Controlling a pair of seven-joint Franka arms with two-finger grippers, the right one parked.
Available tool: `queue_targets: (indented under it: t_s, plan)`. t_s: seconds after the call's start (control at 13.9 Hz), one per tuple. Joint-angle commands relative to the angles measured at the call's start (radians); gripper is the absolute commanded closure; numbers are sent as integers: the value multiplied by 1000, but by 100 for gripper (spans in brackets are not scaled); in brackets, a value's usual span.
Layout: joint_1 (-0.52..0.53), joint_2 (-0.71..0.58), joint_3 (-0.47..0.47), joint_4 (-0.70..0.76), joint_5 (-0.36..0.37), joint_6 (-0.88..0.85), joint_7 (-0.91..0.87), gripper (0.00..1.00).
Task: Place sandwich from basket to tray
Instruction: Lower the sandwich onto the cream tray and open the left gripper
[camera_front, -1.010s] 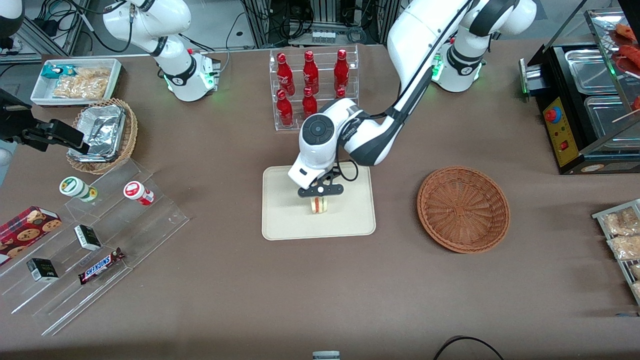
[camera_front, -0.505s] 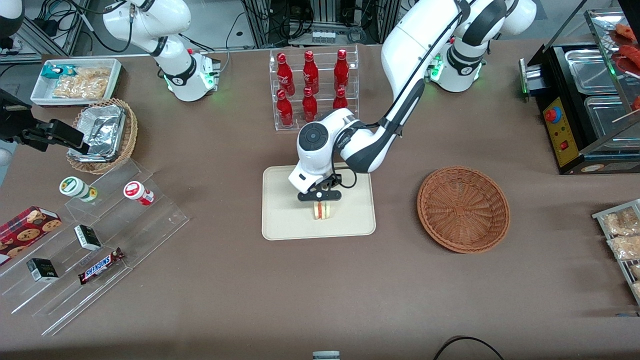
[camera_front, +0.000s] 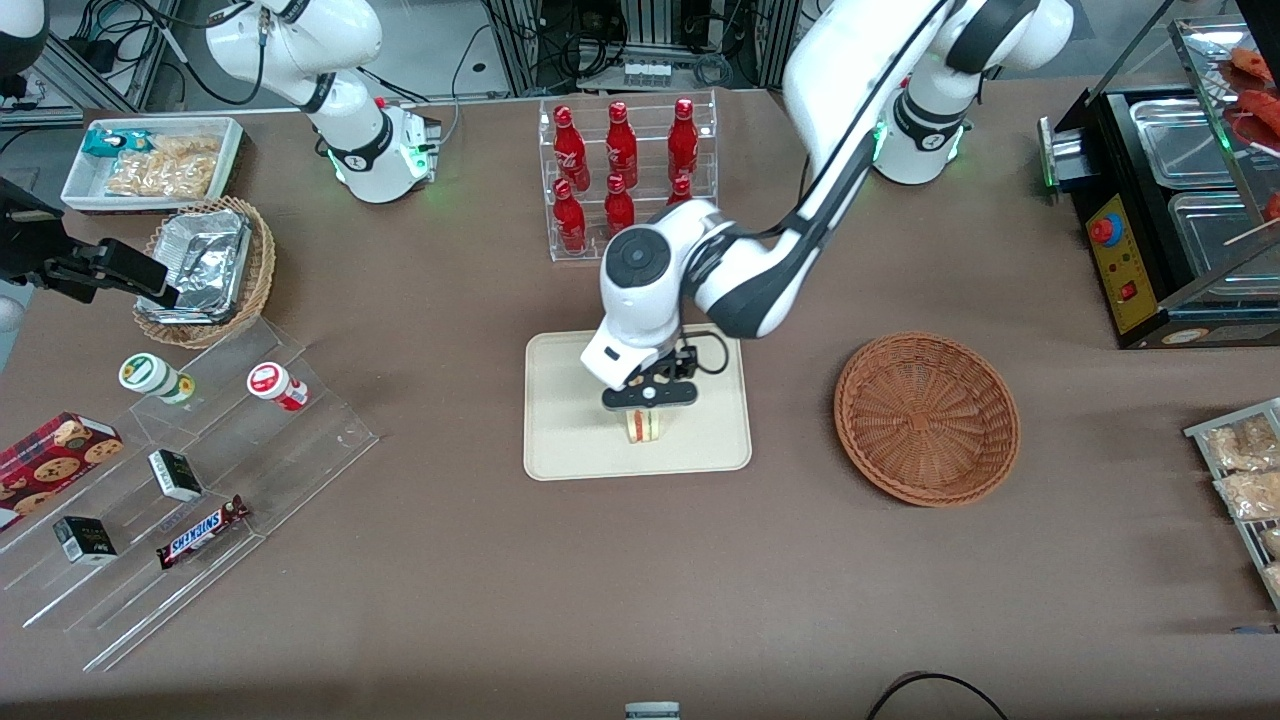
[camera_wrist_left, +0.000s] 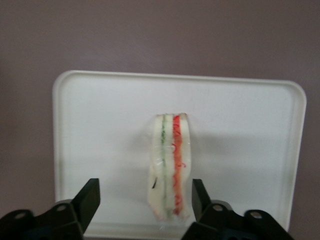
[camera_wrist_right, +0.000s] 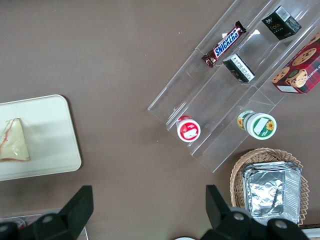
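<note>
1. Tiered acrylic display (camera_front: 190, 500), nearest the front camera, toward the parked arm's end of the table: you have a Snickers bar (camera_front: 203, 531), small dark boxes, a cookie box (camera_front: 50, 455) and two capped cups on its steps. Not part of the task.
2. Tray (camera_front: 560, 440), cream, mid-table: the sandwich (camera_front: 645, 425) stands on edge on it, near the middle.
3. Gripper (camera_front: 648, 397), left arm's, directly above the sandwich. The fingers (camera_wrist_left: 90, 197) are spread wide, one on each side of the wedge and clear of it; nothing is held.
4. Basket (camera_front: 927, 417), reddish-brown wicker, beside the tray toward the working arm's end, well apart from it: nothing in it.
5. Step in hand, by your catalogue's reckoning: release is made and the transfer looks complete. The next move calls for a straight lift, so neither finger clips the upright wedge and tips it.
6. Foil container in a tan basket (camera_front: 205, 270) and a white bin of snacks (camera_front: 150, 160), farther off at the parked arm's end; red bottle rack (camera_front: 625, 175) farther than the tray.
7. View differences: the left wrist view alone shows you the gaps between fingers and bread, plus the green and red filling lines. The right wrist view shows the wedge's triangular face (camera_wrist_right: 14, 141) and that it sits well in from one short end of the tray. Only the front view shows the basket.
</note>
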Motion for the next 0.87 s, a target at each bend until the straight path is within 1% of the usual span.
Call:
queue_targets:
  t_s: [0.0,0.07,0.14,0.29,0.43,0.65,0.79]
  plan:
    - [115,-187,-3,-48,-77,-195,16,0]
    - [146,-231,-3,-51,-94,-259,29,0]
    - [169,-283,3,-63,-94,-319,27,0]
    - [279,-388,3,-109,-77,-413,56,0]
    - [370,-478,3,-173,-76,-442,194,0]
    - [476,-607,3,-275,-72,-472,378,0]
    - [557,-649,3,-292,-72,-510,525,0]
